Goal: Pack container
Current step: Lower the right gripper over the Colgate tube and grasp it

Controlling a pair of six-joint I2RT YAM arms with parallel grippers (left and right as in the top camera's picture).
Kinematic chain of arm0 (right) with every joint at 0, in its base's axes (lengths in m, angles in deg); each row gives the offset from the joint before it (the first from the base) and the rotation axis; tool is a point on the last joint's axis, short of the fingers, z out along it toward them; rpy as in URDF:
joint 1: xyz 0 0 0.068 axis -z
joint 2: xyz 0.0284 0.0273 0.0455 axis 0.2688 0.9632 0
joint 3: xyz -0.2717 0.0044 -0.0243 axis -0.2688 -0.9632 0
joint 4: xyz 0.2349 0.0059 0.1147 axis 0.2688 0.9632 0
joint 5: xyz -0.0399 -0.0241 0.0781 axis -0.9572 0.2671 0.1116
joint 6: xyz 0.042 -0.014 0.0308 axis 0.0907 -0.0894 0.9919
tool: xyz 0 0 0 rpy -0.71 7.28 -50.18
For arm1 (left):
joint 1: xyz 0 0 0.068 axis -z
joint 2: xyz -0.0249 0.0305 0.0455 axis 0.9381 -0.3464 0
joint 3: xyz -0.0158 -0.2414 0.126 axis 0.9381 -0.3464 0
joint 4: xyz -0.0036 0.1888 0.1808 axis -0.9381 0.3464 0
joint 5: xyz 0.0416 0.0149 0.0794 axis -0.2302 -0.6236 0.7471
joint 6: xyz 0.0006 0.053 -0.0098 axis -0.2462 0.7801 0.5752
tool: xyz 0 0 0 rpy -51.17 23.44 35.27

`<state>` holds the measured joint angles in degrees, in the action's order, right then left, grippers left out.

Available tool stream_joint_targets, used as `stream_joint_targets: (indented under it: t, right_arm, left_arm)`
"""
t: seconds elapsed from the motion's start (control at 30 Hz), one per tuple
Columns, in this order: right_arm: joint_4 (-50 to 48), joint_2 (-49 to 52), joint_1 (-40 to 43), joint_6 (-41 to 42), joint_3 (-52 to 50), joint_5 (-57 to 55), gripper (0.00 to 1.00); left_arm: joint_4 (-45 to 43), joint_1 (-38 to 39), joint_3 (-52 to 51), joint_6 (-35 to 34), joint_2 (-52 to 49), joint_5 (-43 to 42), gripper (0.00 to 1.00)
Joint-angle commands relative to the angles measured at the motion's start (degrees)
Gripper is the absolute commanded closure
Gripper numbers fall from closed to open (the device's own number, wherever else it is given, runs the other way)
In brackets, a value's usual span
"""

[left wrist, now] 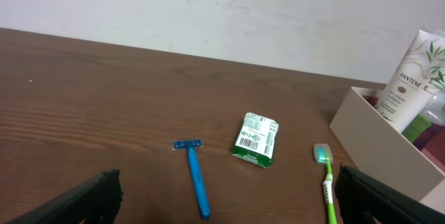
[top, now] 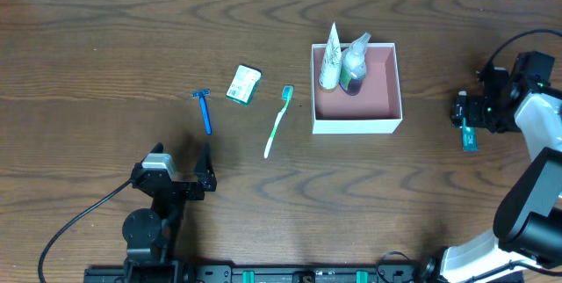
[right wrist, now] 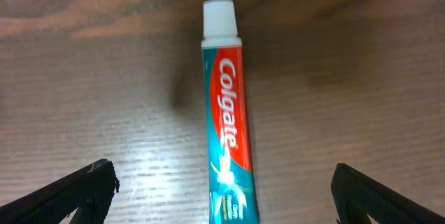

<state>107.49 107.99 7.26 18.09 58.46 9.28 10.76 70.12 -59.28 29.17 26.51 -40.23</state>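
Tool on the left (top: 182,153) is spread wide, empty. Ahead-right of it, the container (top: 356,125) is set on the surface (top: 105,54); it is judged light, stiff, best pinched by one wall. Right tool (right wrist: 222,179) is spread wide above a toothpaste tube (right wrist: 226,99).

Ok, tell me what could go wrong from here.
The Colgate toothpaste tube lies flat on the table below the open right end effector; a low grasp could scrape or slip. The Pantene tube and bottle lean at the far wall of the container, so a dropped item might tip them. The razor, flat and thin, may elude the left end effector.
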Motion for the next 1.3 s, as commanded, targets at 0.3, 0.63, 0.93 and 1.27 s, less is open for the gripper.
stream_joint_targets:
  t: [0.3, 0.63, 0.93, 1.27]
  right_arm:
    - [-2.1, 8.7, 0.2, -2.3, -0.1, 0.1, 0.01]
    - [-2.7, 8.7, 0.2, -2.0, -0.1, -1.0, 0.35]
    - [-2.5, 8.7, 0.0, -0.9, -0.1, -3.6, 0.48]
    - [-2.4, 8.6, -1.0, 0.9, 0.4, -3.6, 0.76]
  left_arm:
    - [1.8, -0.3, -1.0, -0.5, -0.1, -1.9, 0.02]
    - [1.8, -0.3, -1.0, -0.5, -0.1, -1.9, 0.02]
    - [1.8, -0.3, -1.0, -0.5, -0.1, -1.9, 0.02]
    - [1.8, -0.3, -1.0, -0.5, -0.1, -1.9, 0.02]
